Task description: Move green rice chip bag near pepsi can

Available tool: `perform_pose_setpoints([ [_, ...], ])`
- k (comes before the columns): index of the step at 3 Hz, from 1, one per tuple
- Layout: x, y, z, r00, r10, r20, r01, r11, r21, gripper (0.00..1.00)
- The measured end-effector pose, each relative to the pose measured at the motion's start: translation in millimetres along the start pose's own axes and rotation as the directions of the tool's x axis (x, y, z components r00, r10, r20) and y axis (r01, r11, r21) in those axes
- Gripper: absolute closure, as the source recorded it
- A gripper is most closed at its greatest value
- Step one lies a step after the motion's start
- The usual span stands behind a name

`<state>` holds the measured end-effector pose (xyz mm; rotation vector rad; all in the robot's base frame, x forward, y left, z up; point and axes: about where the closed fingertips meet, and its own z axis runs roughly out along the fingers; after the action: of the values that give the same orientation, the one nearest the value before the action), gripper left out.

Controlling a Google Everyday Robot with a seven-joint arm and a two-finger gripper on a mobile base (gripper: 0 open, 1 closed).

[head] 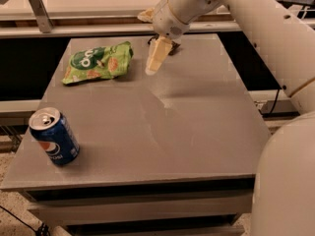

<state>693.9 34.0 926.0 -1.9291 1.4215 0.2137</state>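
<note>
The green rice chip bag (97, 62) lies flat at the table's far left, a light-green pouch with a dark-green round logo. The pepsi can (53, 136) stands upright near the front left corner, far from the bag. My gripper (153, 63) hangs from the white arm (182, 4) over the far middle of the table. It sits just right of the bag's right edge, points down and left, and holds nothing that I can see.
A small dark object (173, 46) lies on the grey table (162, 127) just behind the gripper. A rail and shelf (74, 28) run along the far edge. The robot's white body (288, 181) fills the right foreground.
</note>
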Motion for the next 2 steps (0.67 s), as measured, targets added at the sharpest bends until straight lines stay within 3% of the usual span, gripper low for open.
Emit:
perform_pose_setpoints([
  [2,-12,-16,21,0.999,-0.003,0.046,0.003,1.0,-0.007,0.0],
])
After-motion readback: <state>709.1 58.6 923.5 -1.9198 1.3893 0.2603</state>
